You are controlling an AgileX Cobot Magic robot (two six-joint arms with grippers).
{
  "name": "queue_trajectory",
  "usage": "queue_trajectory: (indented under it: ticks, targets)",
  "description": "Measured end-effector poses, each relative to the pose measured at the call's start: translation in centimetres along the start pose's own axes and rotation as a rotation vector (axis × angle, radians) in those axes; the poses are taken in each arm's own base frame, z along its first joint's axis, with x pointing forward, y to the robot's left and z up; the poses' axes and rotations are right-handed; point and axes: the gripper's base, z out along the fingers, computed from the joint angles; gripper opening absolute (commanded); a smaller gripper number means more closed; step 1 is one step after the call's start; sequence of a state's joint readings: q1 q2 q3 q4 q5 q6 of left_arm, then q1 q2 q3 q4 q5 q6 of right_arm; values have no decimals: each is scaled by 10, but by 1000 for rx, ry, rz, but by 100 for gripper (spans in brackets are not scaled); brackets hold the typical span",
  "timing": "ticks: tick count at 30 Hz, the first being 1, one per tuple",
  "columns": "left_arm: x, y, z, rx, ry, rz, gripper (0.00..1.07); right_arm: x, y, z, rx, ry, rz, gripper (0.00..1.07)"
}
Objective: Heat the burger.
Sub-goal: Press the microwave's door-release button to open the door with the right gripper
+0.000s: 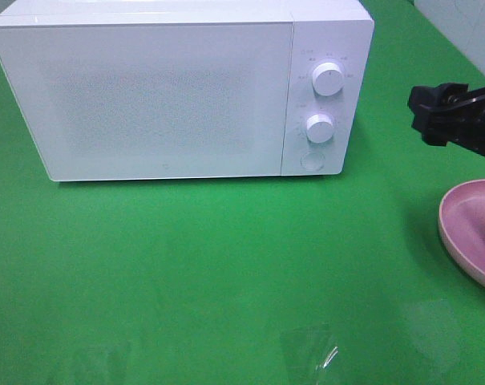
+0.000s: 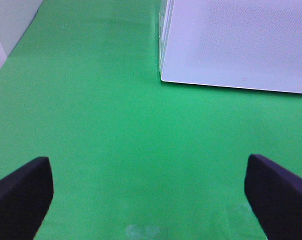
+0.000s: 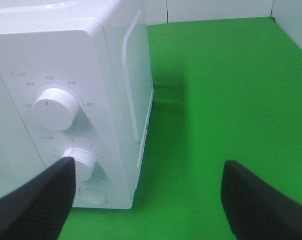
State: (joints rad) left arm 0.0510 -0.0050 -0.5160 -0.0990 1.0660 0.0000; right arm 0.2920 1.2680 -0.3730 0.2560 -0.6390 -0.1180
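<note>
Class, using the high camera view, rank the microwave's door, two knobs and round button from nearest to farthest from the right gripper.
1. Upper knob and lower knob, at the microwave end facing the right gripper: too close to call.
2. Round button, below both knobs.
3. Door, on the left.

The burger is hidden in every view; whether it lies inside the shut white microwave (image 1: 162, 88) cannot be told.
</note>
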Motion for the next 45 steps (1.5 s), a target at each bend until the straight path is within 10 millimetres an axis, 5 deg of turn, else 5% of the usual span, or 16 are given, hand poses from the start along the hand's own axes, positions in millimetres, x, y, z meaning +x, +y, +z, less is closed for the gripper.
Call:
queue_trajectory:
  ticks: [24, 34, 45]
  targets:
    - [0, 0, 0, 0, 0, 0, 98, 51, 76, 0, 70, -4, -127, 76]
    - [0, 0, 0, 0, 0, 0, 98, 66, 84, -2, 69, 45, -126, 76]
    - [0, 0, 0, 0, 0, 0, 98, 68, 85, -2, 79, 36, 200, 61]
